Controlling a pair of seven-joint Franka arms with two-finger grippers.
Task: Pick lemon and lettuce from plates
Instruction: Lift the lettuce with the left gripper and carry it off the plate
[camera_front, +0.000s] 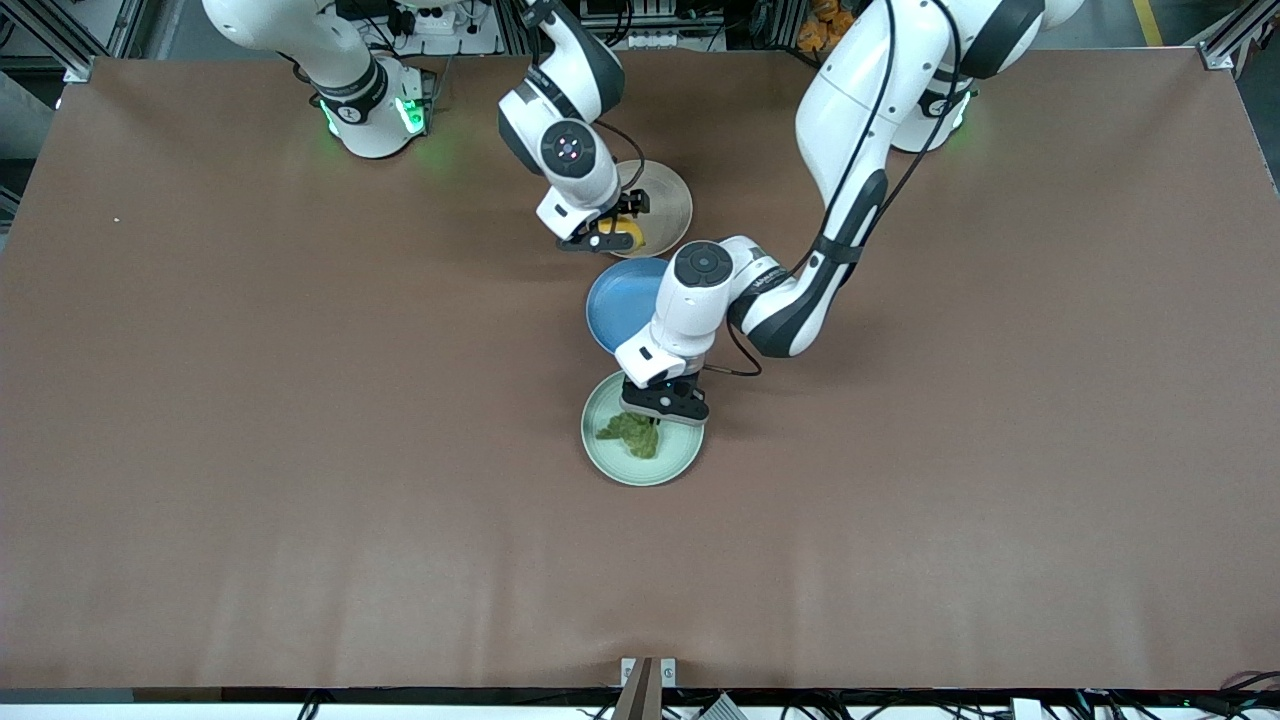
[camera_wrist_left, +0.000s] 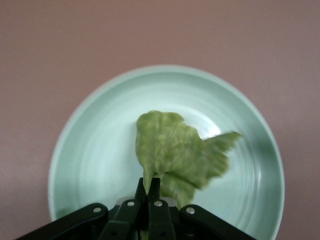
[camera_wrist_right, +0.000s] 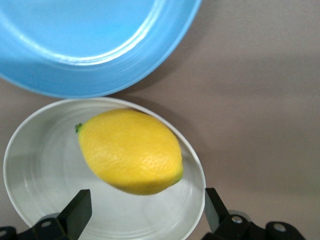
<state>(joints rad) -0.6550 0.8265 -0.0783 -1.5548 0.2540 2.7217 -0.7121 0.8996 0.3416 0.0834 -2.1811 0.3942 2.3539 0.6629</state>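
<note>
The left gripper (camera_front: 657, 418) is over the mint green plate (camera_front: 610, 457). Its two fingers are squeezed tight together, and they pinch the edge of the lettuce (camera_front: 631, 433). In the left wrist view the fingers (camera_wrist_left: 155, 192) meet on the stalk end of the lettuce (camera_wrist_left: 176, 155), and the rest of the leaf spreads out from the fingertips over the middle of the mint green plate (camera_wrist_left: 95, 145). I cannot tell if the leaf is touching the plate or just off it.

The right gripper (camera_front: 617, 228) is over the beige plate (camera_front: 670, 200). Its fingers are spread wide, one on each side of the lemon (camera_front: 627, 233). In the right wrist view the two fingers (camera_wrist_right: 77, 212) stand well apart, and the lemon (camera_wrist_right: 131, 151) sits between and just past them, with the beige plate (camera_wrist_right: 35, 165) under it. The fingers are not pressing on the lemon. It has a tiny green tip at one end.

The blue plate (camera_wrist_right: 95, 45) lies just past the lemon from the right gripper, next to the beige plate. On the brown table (camera_front: 250, 450) the three plates make a line, with the blue one between the two grippers.
</note>
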